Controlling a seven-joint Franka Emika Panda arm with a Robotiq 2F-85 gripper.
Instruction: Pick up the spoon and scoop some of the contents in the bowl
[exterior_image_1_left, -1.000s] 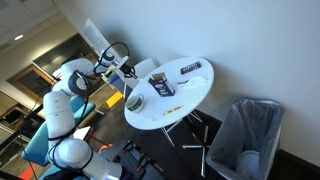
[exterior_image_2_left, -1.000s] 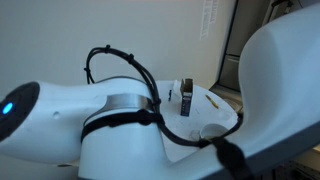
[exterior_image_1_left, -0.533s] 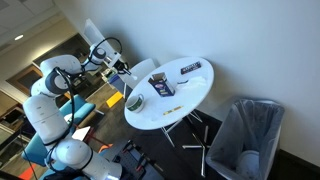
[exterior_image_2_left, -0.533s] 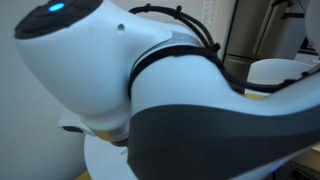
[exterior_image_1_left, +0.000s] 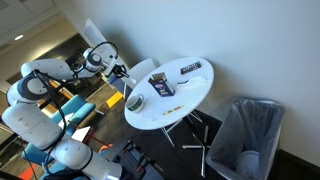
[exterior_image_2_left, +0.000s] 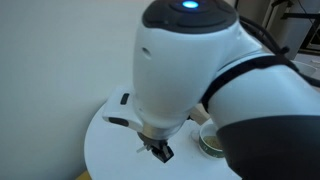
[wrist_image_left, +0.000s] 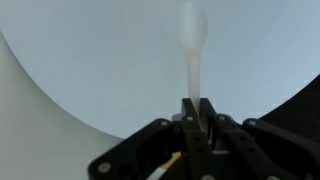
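In the wrist view my gripper is shut on the handle of a white plastic spoon. The spoon's head points away from me over the round white table. In an exterior view the gripper hangs over the table's edge, up and left of the small bowl, not touching it. The bowl has a pale rim and a tan inside. In an exterior view the gripper hangs well above the table, and part of the bowl shows beside it, half hidden by the arm.
A dark boxy object with a yellow patch stands mid-table, and a dark flat item lies at the far side. A bin with a clear liner stands beside the table. The arm's white body fills much of one exterior view.
The arm's upper links have swung away to the left while the gripper stayed near the table's edge with the spoon. In the blocked exterior view, the gripper has come into sight.
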